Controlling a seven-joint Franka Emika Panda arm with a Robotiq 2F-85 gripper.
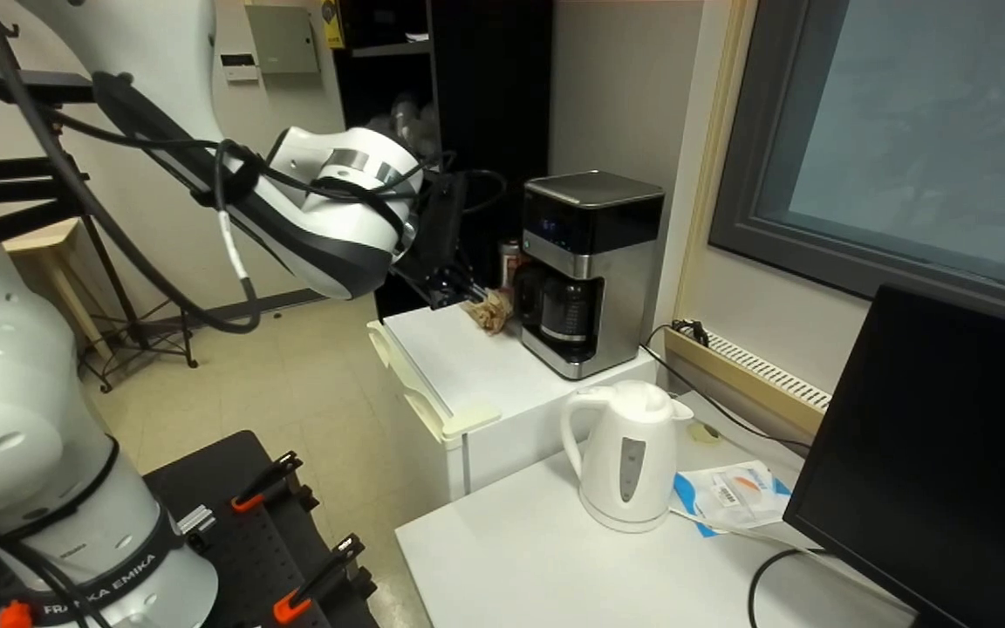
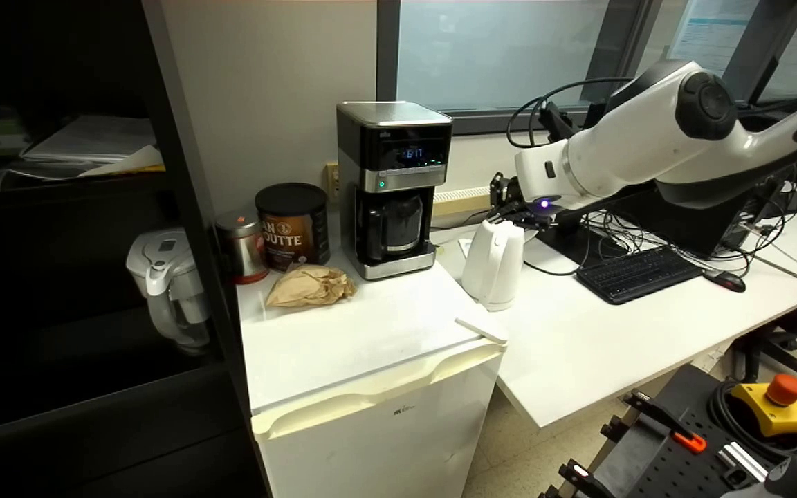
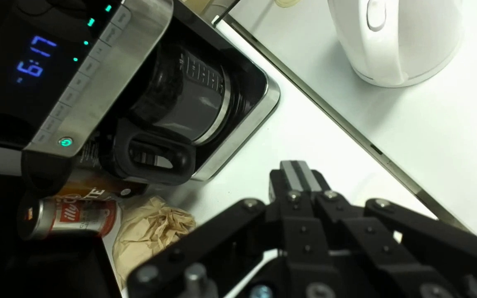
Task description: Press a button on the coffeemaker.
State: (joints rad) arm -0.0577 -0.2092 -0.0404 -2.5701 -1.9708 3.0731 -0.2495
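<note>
The widest room for moving is lying over the front half of the small fridge (image 2: 364, 339), where white top is showing as far as the cream handle edge (image 2: 378, 395); along one side the fridge is bordering the white table (image 2: 613, 339), with the kettle (image 2: 492, 266) standing near that seam. Toward the opposite side, a crumpled paper bag (image 2: 312, 285) is lying, with a silver tin (image 2: 243, 245) and a dark coffee canister (image 2: 293, 221) sitting behind it. The arm (image 2: 620, 155) is hanging bent, and its hand (image 3: 298, 169) is hovering apart from the coffeemaker (image 2: 394, 181), slanting downward, the two fingers (image 3: 309, 179) meeting side by side. The coffeemaker is standing upright at the back of the fridge top, near the wall (image 2: 267, 90) and beside the table-side edge. Its silver band (image 3: 116, 68) is carrying a row of buttons (image 3: 79, 80); the display (image 3: 36, 56) is glowing a blue 6:17, the power button (image 3: 65, 142) is shining green, and the dark carafe (image 3: 184, 99) is sitting in its bay.
</note>
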